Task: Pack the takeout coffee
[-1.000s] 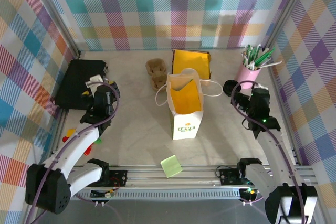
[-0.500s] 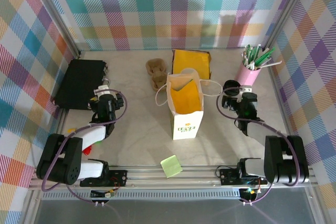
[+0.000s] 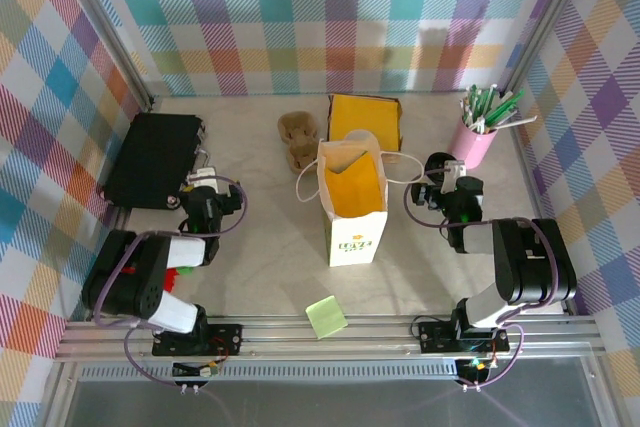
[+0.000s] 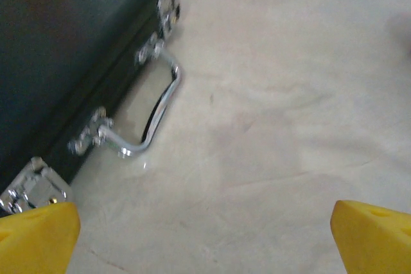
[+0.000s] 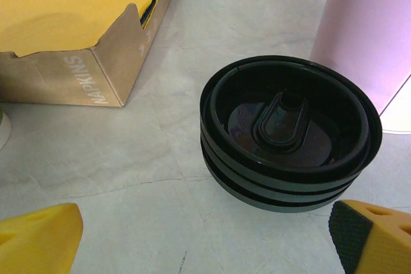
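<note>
A stack of black round lids [image 5: 289, 133] stands on the table right in front of my right gripper [image 5: 205, 235], which is open and holds nothing. From above, the lids [image 3: 437, 163] lie just beyond that gripper [image 3: 450, 181]. A cream and green sliver [image 5: 2, 126] at the left edge of the right wrist view may be the takeout coffee cup; I cannot tell. My left gripper [image 4: 205, 235] is open over bare table beside a black case [image 4: 58, 62]. From above, it [image 3: 205, 187] sits low at the case's near right corner.
A white paper bag [image 3: 352, 202] with a yellow inside stands open mid-table. Behind it are a napkin box [image 3: 365, 119] and a brown cup carrier [image 3: 298, 139]. A pink cup of pens [image 3: 476, 137] stands right of the lids. A green note [image 3: 326, 316] lies near the front.
Both arms have folded down low. The right gripper has shifted left toward the lids, and the left gripper has shifted slightly right beside the case. Both stayed open.
</note>
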Robot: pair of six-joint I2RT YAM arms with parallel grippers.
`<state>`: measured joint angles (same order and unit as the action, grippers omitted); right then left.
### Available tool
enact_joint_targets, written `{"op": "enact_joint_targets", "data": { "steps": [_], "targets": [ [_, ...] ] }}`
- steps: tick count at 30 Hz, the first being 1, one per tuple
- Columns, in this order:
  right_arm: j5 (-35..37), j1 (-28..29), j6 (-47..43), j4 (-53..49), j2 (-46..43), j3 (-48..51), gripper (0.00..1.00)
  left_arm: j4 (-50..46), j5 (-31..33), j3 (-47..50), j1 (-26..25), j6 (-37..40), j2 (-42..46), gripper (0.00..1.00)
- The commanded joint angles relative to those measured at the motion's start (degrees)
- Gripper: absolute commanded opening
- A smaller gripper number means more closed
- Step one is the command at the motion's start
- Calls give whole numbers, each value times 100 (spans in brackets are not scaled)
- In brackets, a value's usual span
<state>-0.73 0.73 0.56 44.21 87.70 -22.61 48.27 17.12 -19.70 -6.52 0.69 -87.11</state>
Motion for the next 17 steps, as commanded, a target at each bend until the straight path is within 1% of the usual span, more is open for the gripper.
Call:
{"op": "enact_joint_targets", "data": {
  "steps": [1, 2, 3, 5, 14, 17],
  "targets": [
    [-84, -30, -34, 288, 25, -116, 99, 360, -79, -271, 117, -125, -329, 100],
    [-93, -30, -30, 274, 28, -128, 99, 75, -121, -310, 116, -158, -252, 100],
    [-94, -34, -34, 275, 19, -121, 99, 349, -88, -262, 116, -110, -343, 100],
    [-94, -36, -38, 271, 17, -121, 99, 241, -108, -284, 116, -135, -311, 100],
    [-94, -30, -32, 272, 20, -122, 99, 324, -93, -268, 107, -113, -324, 100],
    [-101, -30, -40, 570, -65, 109, 99, 323, -88, -262, 94, -112, -324, 100]
  ]
}}
